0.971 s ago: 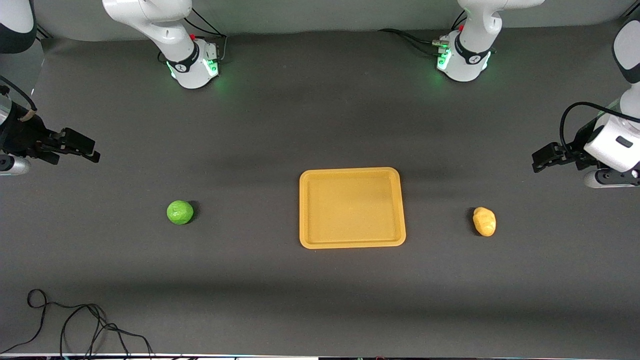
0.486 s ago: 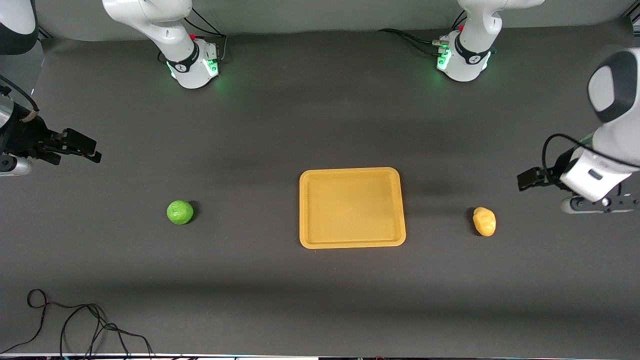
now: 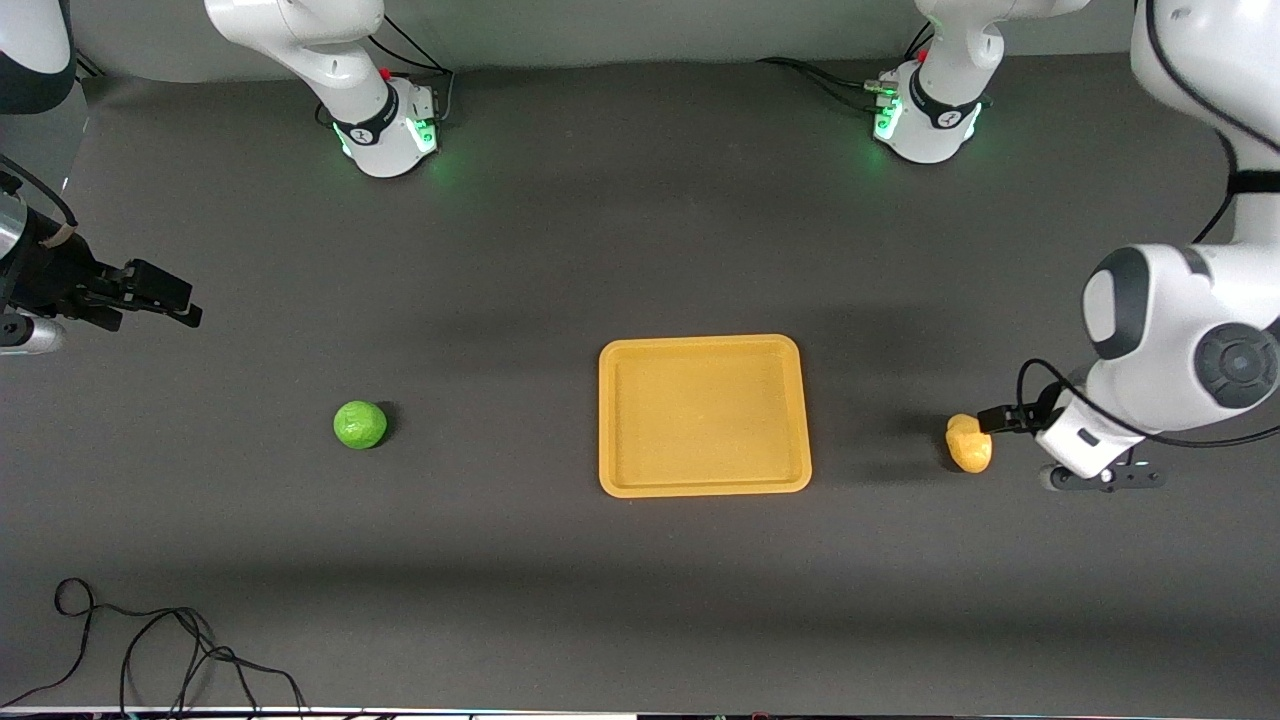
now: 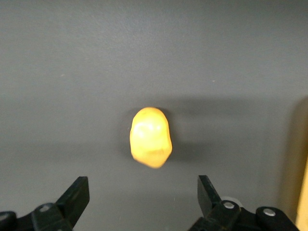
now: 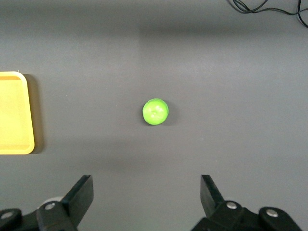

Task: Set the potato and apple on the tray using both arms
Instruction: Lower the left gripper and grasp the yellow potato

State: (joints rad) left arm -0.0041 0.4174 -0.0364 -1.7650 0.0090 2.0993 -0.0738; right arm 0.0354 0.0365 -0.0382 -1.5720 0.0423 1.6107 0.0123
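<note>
The yellow-orange potato [image 3: 969, 443] lies on the dark mat toward the left arm's end of the table, beside the mustard tray [image 3: 700, 343]. My left gripper [image 3: 992, 418] is still well above the table near the potato, open and empty. In the left wrist view the potato [image 4: 150, 137] lies just ahead of the open gripper [image 4: 143, 187], not between its fingers. The green apple [image 3: 360, 425] lies toward the right arm's end. My right gripper [image 3: 160, 296] hangs open and empty over bare mat at that end. The right wrist view shows the apple [image 5: 155, 111] well ahead of the gripper [image 5: 147, 185], and the tray [image 5: 14, 144].
The arm bases [image 3: 385, 130] [image 3: 925, 120] stand at the table's edge farthest from the front camera. A loose black cable [image 3: 150, 640] lies at the near corner of the right arm's end. The tray's edge shows in the left wrist view [image 4: 302, 163].
The left arm has swung down and in from the table's end, bringing its open gripper near the potato but still well above it. The right gripper has hardly moved. Potato, apple and tray lie as before.
</note>
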